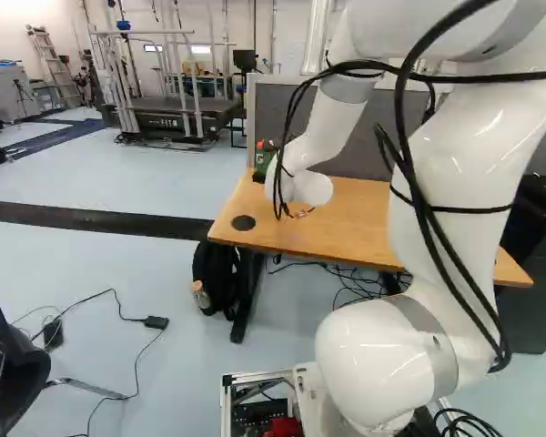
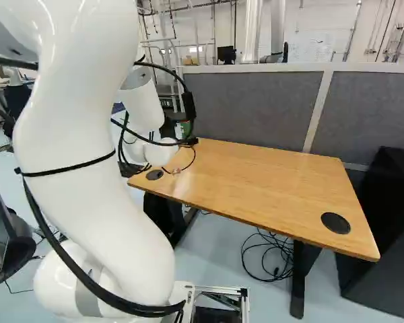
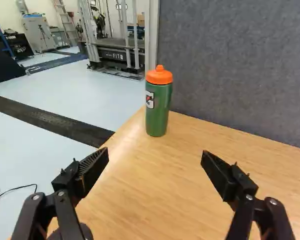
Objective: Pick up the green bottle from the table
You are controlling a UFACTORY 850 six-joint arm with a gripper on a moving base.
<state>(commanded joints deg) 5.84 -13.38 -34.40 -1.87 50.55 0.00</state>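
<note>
Well, the green bottle (image 3: 158, 107) stands beyond the end effector (image 3: 155, 156).

We see our white arm (image 1: 464, 173) reaching over the wooden table (image 1: 364, 214), with the green bottle (image 1: 261, 164) at its far left corner, partly hidden by the arm. Behind the table we have a grey divider (image 1: 369, 150); beside a table leg (image 1: 247, 300), a black bag (image 1: 220, 280).
</note>
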